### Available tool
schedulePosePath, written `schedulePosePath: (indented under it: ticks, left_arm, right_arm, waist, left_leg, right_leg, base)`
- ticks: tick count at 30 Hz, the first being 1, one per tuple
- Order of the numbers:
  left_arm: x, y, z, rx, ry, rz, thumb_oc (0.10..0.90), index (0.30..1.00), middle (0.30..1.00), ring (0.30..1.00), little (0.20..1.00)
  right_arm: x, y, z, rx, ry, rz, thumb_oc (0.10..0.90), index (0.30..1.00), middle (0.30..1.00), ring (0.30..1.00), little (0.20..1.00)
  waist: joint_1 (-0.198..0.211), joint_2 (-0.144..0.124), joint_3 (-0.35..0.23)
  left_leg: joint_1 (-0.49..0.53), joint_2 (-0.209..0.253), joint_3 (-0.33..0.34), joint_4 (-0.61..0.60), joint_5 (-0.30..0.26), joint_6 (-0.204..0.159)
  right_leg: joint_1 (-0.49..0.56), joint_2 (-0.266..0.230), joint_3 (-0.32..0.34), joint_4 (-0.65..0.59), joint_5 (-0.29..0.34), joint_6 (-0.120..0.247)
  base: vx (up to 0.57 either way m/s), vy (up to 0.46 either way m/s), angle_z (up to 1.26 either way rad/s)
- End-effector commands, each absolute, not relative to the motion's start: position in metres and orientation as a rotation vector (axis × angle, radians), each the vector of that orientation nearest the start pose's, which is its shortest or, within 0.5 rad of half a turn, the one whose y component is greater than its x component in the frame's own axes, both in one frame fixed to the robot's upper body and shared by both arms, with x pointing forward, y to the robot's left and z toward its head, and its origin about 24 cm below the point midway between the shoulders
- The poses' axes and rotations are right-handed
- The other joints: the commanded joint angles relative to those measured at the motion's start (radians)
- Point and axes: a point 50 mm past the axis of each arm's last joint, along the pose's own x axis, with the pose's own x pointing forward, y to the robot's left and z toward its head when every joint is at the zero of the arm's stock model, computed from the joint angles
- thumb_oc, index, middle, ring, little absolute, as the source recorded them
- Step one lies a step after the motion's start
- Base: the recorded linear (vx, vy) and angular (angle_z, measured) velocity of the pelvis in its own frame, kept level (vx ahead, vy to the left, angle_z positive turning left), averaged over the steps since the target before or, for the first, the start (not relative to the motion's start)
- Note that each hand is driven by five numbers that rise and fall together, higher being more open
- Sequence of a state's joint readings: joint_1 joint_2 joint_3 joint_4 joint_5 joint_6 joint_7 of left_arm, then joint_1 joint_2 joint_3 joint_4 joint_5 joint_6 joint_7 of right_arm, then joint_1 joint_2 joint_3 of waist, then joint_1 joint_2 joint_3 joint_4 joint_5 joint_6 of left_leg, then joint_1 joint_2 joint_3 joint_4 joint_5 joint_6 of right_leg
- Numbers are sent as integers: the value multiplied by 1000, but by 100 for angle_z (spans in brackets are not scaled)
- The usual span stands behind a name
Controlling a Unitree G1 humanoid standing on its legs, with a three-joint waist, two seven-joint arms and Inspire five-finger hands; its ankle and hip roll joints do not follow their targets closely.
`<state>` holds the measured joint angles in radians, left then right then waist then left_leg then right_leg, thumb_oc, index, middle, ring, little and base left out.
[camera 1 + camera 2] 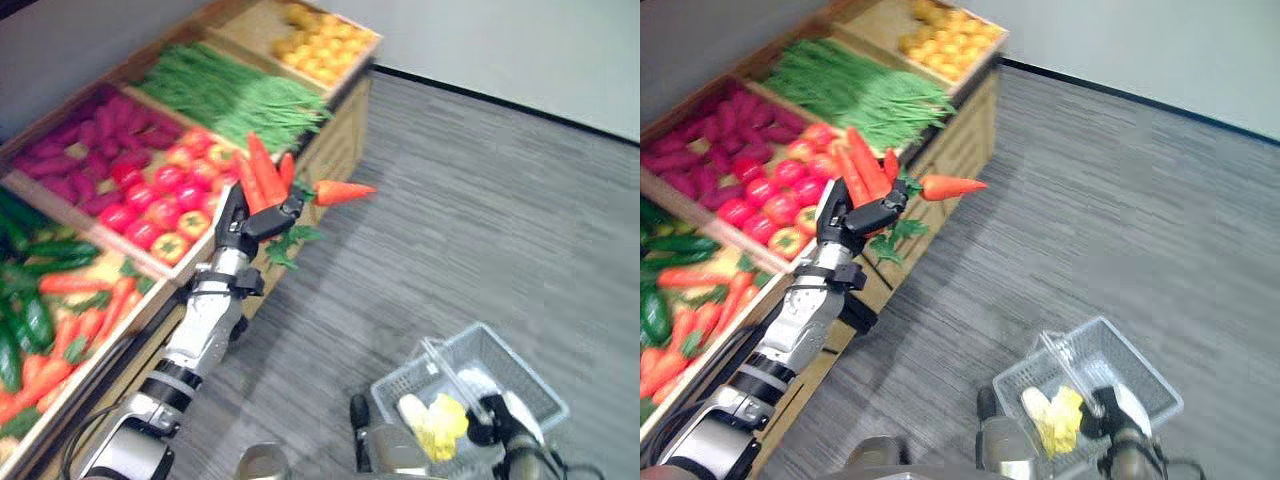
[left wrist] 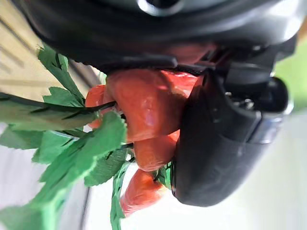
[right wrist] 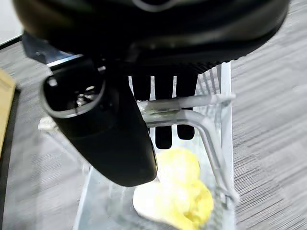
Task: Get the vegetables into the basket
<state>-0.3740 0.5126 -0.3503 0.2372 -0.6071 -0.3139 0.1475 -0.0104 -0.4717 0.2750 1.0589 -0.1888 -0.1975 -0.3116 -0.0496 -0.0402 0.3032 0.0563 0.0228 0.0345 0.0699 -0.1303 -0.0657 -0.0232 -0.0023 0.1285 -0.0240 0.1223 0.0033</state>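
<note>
Left hand (image 1: 243, 222) fingers clench carrots (image 1: 262, 172) (leafy); right hand (image 3: 110, 129) fingers curl round basket (image 1: 520, 385) handle.

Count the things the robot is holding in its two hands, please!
Carrots in the left hand: 4
Basket, by its handle, in the right hand: 1
Total: 5
</note>
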Motion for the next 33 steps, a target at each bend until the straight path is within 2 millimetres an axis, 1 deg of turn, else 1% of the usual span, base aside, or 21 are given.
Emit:
schedulePosePath:
  ticks: [1,3,5,7,8,9,11,14,16,19,20,21,22,23,26,27,28,29,30,31,33]
  left_arm:
    - [309,171,180,-103,-643,-167,400,300,300,300,300]
    - [309,168,177,-103,-629,-189,400,300,300,300,300]
    - [309,165,176,-94,-627,-201,400,300,300,300,300]
    - [308,165,176,-91,-630,-211,400,300,300,300,300]
    - [307,168,178,-82,-641,-203,400,300,300,300,300]
    - [307,168,178,-81,-641,-203,400,300,300,300,300]
    - [307,169,178,-77,-642,-198,400,300,300,300,300]
    - [308,168,180,-69,-648,-208,400,300,300,300,300]
    - [309,167,180,-69,-648,-209,400,300,300,300,300]
    - [310,164,180,-62,-643,-227,400,300,300,300,300]
    - [310,163,179,-59,-639,-234,400,300,300,300,300]
    - [310,162,177,-55,-632,-243,400,300,300,300,300]
    - [311,163,177,-49,-630,-240,400,300,300,300,300]
    - [312,164,178,-41,-626,-244,400,300,300,300,300]
    - [314,162,183,-22,-631,-262,400,300,300,300,300]
    - [314,164,184,-12,-634,-259,400,300,300,300,300]
    - [314,164,184,-12,-633,-259,400,300,300,300,300]
    - [313,165,184,0,-631,-258,400,300,300,300,300]
    - [313,165,184,1,-631,-258,400,300,300,300,300]
    - [313,166,185,7,-632,-256,400,300,300,300,300]
    - [313,168,183,16,-626,-249,400,300,300,300,300]
  right_arm:
    - [140,-308,-96,-848,700,-137,400,300,300,300,300]
    - [137,-308,-98,-843,711,-136,400,300,300,300,300]
    - [138,-308,-96,-837,707,-142,400,300,300,300,300]
    - [139,-307,-97,-826,708,-142,400,300,300,300,300]
    - [143,-305,-97,-823,701,-142,400,300,300,300,300]
    - [143,-305,-97,-823,701,-142,400,300,300,300,300]
    - [146,-302,-97,-812,689,-144,400,300,300,300,300]
    - [147,-298,-97,-798,678,-147,400,300,300,300,300]
    - [147,-297,-98,-799,679,-146,400,300,300,300,300]
    - [145,-297,-99,-792,685,-149,400,300,300,300,300]
    - [144,-297,-100,-789,688,-153,400,300,300,300,300]
    - [144,-296,-100,-781,683,-158,400,300,300,300,300]
    - [146,-294,-100,-778,677,-154,400,300,300,300,300]
    - [146,-292,-100,-772,673,-155,400,300,300,300,300]
    - [141,-291,-103,-762,688,-167,400,300,300,300,300]
    - [142,-289,-104,-765,685,-159,400,300,300,300,300]
    - [141,-289,-104,-765,686,-159,400,300,300,300,300]
    - [144,-287,-104,-762,680,-160,400,300,300,300,300]
    - [143,-287,-104,-762,680,-160,400,300,300,300,300]
    - [146,-286,-103,-759,673,-161,400,300,300,300,300]
    - [146,-282,-104,-754,665,-150,400,300,300,300,300]
  waist:
    - [24,-1,-12]
    - [13,-2,-11]
    - [-6,-11,-13]
    - [-1,-17,-14]
    - [-2,-24,-13]
    - [-1,-25,-14]
    - [0,-32,-13]
    - [-5,-41,-10]
    - [-6,-43,-11]
    - [-14,-48,-5]
    - [-19,-50,-2]
    - [-32,-60,1]
    - [-36,-60,0]
    - [-39,-57,-1]
    - [-22,-35,-10]
    - [-10,-35,-23]
    - [-10,-36,-22]
    - [6,-47,-36]
    - [8,-48,-35]
    - [17,-56,-42]
    - [27,-68,-53]
  left_leg:
    - [-51,163,135,4,156,-64]
    - [-39,158,182,-5,156,-59]
    - [-33,132,209,-4,132,-41]
    - [-31,121,240,0,122,-34]
    - [-32,107,267,4,108,-26]
    - [-32,107,269,4,108,-25]
    - [-35,96,291,4,103,-21]
    - [-40,75,320,14,85,-15]
    - [-39,72,325,17,80,-13]
    - [-34,62,339,20,71,-6]
    - [-27,57,345,16,70,-3]
    - [-12,45,377,-8,68,4]
    - [-13,51,387,-21,75,4]
    - [-12,58,398,-38,89,4]
    - [-10,92,456,-67,112,3]
    - [8,101,487,-74,97,-5]
    - [11,100,487,-74,96,-5]
    - [14,108,525,-77,100,-5]
    - [16,108,527,-77,100,-5]
    - [18,111,548,-75,101,-6]
    - [26,114,573,-69,100,-7]
  right_leg:
    - [10,-33,-17,175,-219,104]
    - [5,-49,-7,184,-220,111]
    - [-7,-74,25,186,-209,132]
    - [-28,-84,49,187,-194,142]
    - [-51,-98,70,181,-175,157]
    - [-52,-97,72,182,-175,158]
    - [-69,-108,85,174,-154,173]
    - [-85,-133,80,163,-127,197]
    - [-90,-135,81,165,-124,200]
    - [-101,-139,90,177,-107,217]
    - [-104,-139,95,177,-95,224]
    - [-128,-144,103,162,-22,250]
    - [-143,-142,95,162,-7,257]
    - [-155,-142,63,172,-5,257]
    - [-122,-199,-141,220,-71,225]
    - [-81,-230,-215,259,-106,225]
    - [-80,-231,-215,261,-109,226]
    - [-52,-245,-255,267,-107,226]
    - [-51,-245,-253,266,-107,226]
    - [-37,-251,-271,262,-99,229]
    - [-18,-246,-267,255,-89,236]
  base:
    - [42,184,-168]
    - [49,243,-70]
    - [24,313,-22]
    - [-34,267,-24]
    - [-41,224,-49]
    - [-41,204,-63]
    - [-22,148,-37]
    - [-4,187,-17]
    - [6,125,-11]
    - [6,118,-10]
    - [-31,137,-15]
    - [-72,107,-24]
    - [-95,77,-38]
    - [-99,46,-56]
    - [-92,97,-64]
    - [-27,86,-66]
    - [-51,52,-93]
    - [-53,-3,-75]
    - [-79,-22,-87]
    - [-38,-32,-67]
    - [-26,-60,-72]
